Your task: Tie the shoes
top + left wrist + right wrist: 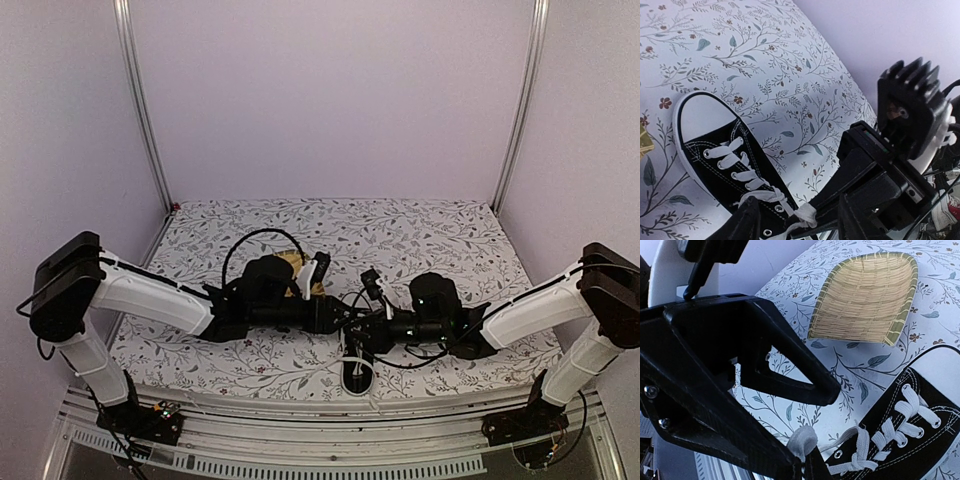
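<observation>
Two arms are meeting low over the black sneaker, which is lying on the floral tablecloth toward the table's near edge, with a woven tray near it. Closed tight, the right gripper is pinching a loop of white lace. Beside the laces, the left gripper is hovering; its jaws are about half open.

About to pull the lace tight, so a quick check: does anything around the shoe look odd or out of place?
Nothing damaged or spilled. The sneaker lies flat, laces untied, with the right gripper pinching a lace loop. Its heel lies close to the near edge of the table. The woven tray lies clear of it.
</observation>
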Tool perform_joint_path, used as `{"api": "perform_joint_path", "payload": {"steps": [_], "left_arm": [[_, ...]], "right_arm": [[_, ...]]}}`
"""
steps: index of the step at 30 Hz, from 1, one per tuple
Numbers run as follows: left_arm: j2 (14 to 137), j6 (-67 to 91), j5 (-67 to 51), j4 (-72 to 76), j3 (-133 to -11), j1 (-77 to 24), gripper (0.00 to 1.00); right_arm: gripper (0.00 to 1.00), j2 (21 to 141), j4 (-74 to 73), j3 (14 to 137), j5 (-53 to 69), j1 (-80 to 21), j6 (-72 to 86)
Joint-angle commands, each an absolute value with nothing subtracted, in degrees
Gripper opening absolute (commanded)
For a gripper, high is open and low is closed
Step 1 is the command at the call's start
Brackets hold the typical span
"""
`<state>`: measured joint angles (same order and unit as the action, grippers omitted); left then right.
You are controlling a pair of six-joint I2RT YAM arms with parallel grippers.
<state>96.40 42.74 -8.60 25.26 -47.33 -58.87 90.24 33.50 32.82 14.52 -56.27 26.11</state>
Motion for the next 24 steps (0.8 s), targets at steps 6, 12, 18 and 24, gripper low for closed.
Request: {"api": "perform_joint_path", "payload": {"steps": [6, 12, 18, 24], "left_arm": [[99.8, 45.5, -13.5, 31.0, -48.9, -57.7, 0.32], [101.3, 46.8, -15.4, 31.8, -48.6, -57.6, 0.08], [101.0, 47.7, -14.2, 32.4, -46.7, -57.4, 0.0], [100.9, 47.6, -13.5, 32.1, -46.5, -57.4, 0.0]], "right_arm": [[0.02, 90.9, 36.5, 32.6, 16.5, -56.9, 25.5], [0.02, 90.7, 36.5, 32.4, 15.2, -57.0, 25.7], [0.31, 87.5, 33.3, 32.3, 13.6, -56.9, 25.1], [0.57, 79.3, 22.8, 30.1, 12.0, -57.0, 22.2]]}}
